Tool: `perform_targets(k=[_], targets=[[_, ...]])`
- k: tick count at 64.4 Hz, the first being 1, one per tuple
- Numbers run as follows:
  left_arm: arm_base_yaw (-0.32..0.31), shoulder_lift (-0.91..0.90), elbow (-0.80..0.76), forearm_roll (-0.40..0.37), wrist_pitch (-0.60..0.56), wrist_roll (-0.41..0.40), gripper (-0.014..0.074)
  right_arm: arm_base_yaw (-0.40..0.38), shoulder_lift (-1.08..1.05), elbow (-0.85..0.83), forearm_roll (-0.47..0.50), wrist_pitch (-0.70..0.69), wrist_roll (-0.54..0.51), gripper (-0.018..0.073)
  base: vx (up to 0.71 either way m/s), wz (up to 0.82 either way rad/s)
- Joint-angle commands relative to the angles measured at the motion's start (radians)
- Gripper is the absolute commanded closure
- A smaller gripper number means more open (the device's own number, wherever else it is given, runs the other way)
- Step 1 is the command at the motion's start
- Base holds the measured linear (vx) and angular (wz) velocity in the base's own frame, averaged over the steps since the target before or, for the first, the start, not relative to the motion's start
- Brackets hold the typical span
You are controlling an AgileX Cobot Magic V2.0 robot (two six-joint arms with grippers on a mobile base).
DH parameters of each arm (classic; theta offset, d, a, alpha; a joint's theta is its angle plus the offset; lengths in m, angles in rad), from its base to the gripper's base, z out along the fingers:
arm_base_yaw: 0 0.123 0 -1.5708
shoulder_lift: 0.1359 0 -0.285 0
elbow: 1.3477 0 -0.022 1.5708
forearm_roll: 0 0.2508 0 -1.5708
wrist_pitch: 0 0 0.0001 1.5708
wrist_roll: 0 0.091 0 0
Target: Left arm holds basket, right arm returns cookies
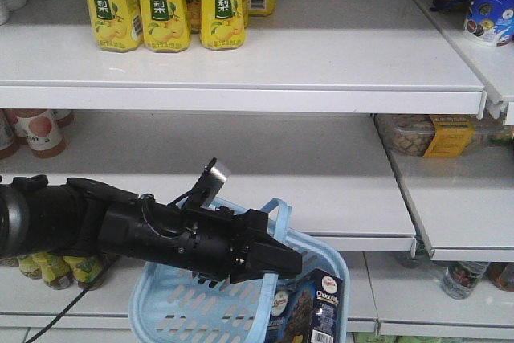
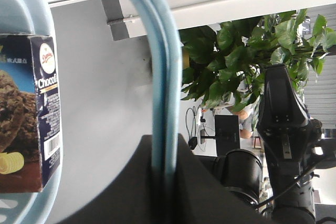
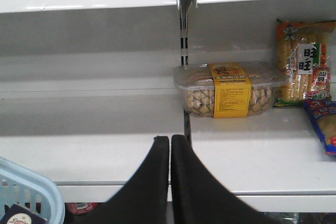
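The light blue basket hangs in front of the lower shelves. My left gripper is shut on its pale blue loop handle. In the left wrist view the handle runs between the jaws of the left gripper. The navy cookies box stands inside the basket at its right end. It also shows in the left wrist view. My right gripper is shut and empty, facing the middle shelf, above and right of the basket corner. The right arm shows beyond the handle.
Yellow drink cartons stand on the top shelf. A clear snack tub with a yellow label sits on the middle shelf right of the upright divider, with snack bags beside it. Bottles fill the lower left shelf.
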Motion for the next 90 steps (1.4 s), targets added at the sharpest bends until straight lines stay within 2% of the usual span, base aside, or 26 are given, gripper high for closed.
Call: perform_targets(k=[1,90], targets=[[-0.001,-0.055,-0.026,-0.073,0.071,0.009,0.0603,0.001,-0.010,0.002,-0.004,-0.074,-0.006,0.0568,0.06,0.02],[-0.001,-0.055,-0.026,-0.073,0.071,0.009,0.0603,0.001,-0.010,0.002,-0.004,-0.074,-0.006,0.0568,0.05,-0.01]])
